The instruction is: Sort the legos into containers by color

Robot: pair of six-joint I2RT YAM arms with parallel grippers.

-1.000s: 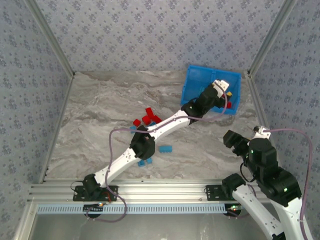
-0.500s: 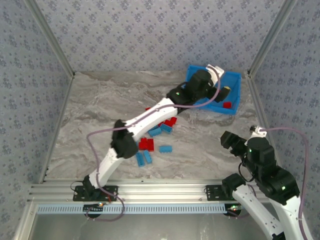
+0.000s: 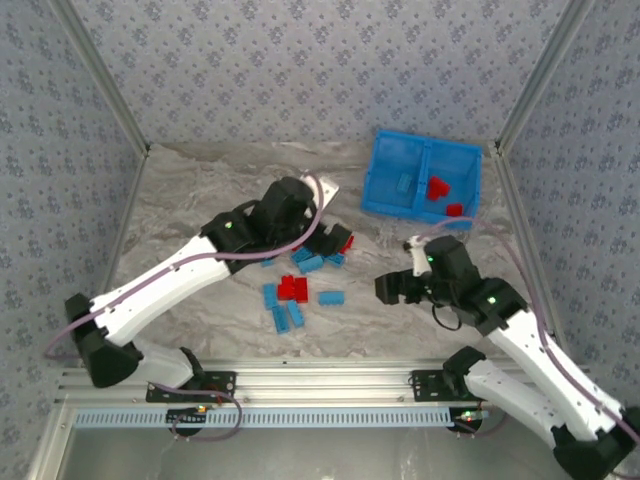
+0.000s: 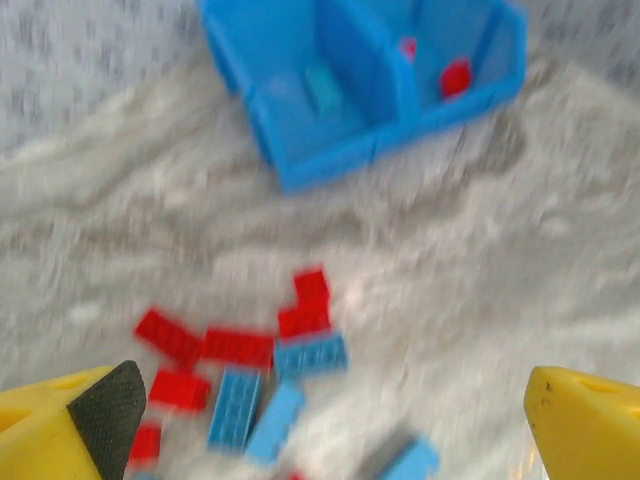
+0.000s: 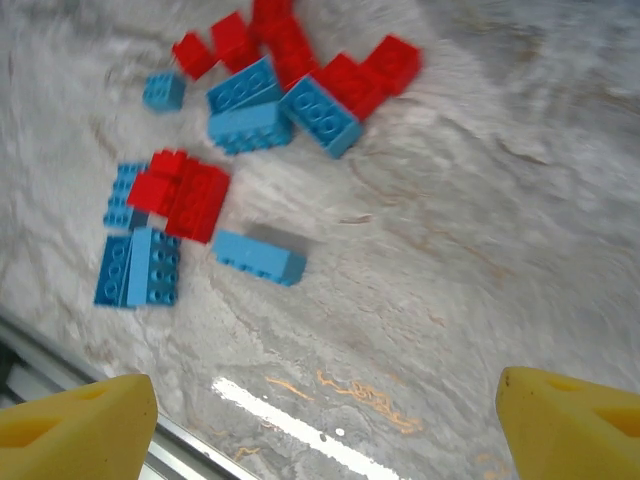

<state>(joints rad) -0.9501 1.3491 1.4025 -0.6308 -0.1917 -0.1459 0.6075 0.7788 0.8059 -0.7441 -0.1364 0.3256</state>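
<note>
Red and light-blue legos (image 3: 300, 280) lie loose in a cluster near the middle of the worktop (image 3: 180, 190), slightly toward its near edge, some touching and some apart. A lone brick (image 5: 258, 256), light blue, sits at the cluster's right side, clear of the others. The blue bin (image 3: 372, 190) stands at the far right corner, slightly askew to the worktop's edges, its two compartments side by side. The left compartment (image 3: 398, 160) holds a single light-blue piece (image 3: 404, 183). The right compartment (image 3: 462, 172) holds two red pieces (image 3: 436, 186), one near the divider (image 3: 421, 175) and one by the near wall. The left pincer (image 3: 328, 240) hangs over the cluster's far edge, facing the bin, its yellow fingers (image 4: 585, 425) spread wide with nothing between them. The right pincer (image 3: 390, 291) hovers just right of the cluster, between it and the worktop's right edge. It too is wide apart and empty, with the bricks lying ahead of it.
</note>
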